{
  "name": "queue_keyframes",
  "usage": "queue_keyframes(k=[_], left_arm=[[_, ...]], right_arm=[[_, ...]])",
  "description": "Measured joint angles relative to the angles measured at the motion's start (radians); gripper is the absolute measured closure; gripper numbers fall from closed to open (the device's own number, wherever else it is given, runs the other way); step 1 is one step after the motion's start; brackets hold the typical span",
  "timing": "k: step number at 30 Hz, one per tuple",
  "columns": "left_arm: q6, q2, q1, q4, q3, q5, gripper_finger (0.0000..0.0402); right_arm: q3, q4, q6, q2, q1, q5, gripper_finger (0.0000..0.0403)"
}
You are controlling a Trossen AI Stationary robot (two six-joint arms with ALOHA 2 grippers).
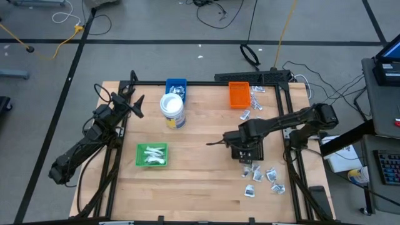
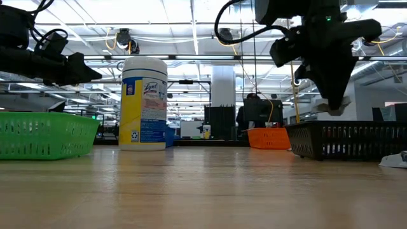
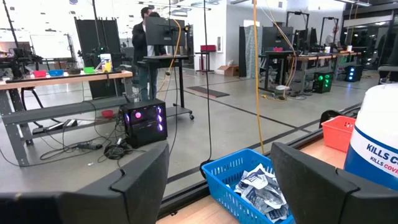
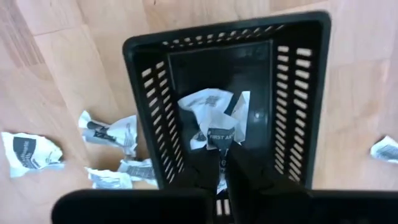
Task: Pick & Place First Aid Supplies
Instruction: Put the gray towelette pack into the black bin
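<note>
My right gripper (image 4: 224,171) points down over the black tray (image 4: 149,106), shut on a white first aid packet (image 4: 217,137). In the low view it hangs well above the tray (image 2: 343,140). Another crumpled packet (image 4: 205,102) lies on the tray's floor. Several loose packets (image 1: 262,176) lie on the wood near the table's right front. My left gripper (image 3: 217,186) waits open and level at the table's far left (image 1: 134,103), touching nothing, facing the blue tray (image 3: 249,183) that holds several packets. My right gripper pinches the white packet by one edge (image 4: 219,144) between its two fingertips. The fingers come from above, pointing down. The packet hangs below the tips, lifted clear above the black tray; in the low view only a pale bit (image 2: 339,105) shows at the tips.
A white tub with a blue label (image 1: 172,111) stands near the blue tray (image 1: 176,86). An orange tray (image 1: 239,94) sits at the back with packets beside it (image 1: 256,103). A green tray (image 1: 152,155) holding white pieces lies front left. Bare wood lies in the middle.
</note>
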Motion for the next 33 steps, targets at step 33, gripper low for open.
queue_keyframes(k=[33], left_arm=[[0.0, 0.0, 0.0, 0.0, 0.0, 0.0, 0.0128]], right_arm=[[-0.115, 0.173, 0.086, 0.074, -0.002, 0.071, 0.0244]])
